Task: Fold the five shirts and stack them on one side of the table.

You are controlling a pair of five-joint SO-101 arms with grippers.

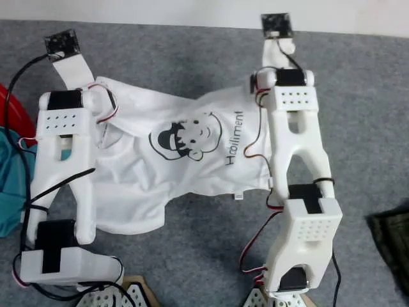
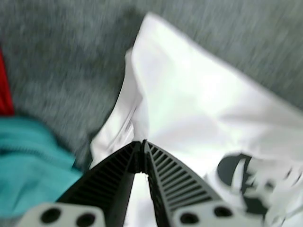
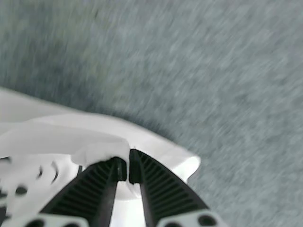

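**Both grippers pinch the far edge of a white shirt**

At the bottom of the high view, the left arm (image 1: pixel 61 166) and the right arm (image 1: pixel 297 147) rise from their bases on the grey table (image 1: pixel 211 256). Between them, in the middle of the frame, the white shirt (image 1: pixel 160 198) lies spread but rumpled. Its cartoon print (image 1: pixel 185 135) faces up and its lower edge is wavy and bunched.

At the left edge, a teal cloth (image 1: pixel 7 185) lies beside the left arm, with a red thing (image 1: pixel 7 105) just above it. A dark cloth (image 1: pixel 391 246) lies at the right edge, well apart from the shirt.

Farther up the frame, each arm extends over one upper corner of the shirt. In the left wrist view, the left gripper (image 2: pixel 143 143) has its fingers pressed together on a raised fold at the shirt's edge, with the teal cloth at the lower left. In the right wrist view, the right gripper (image 3: pixel 128 163) is likewise clamped on a bunched lip of white fabric, with bare grey table beyond it.
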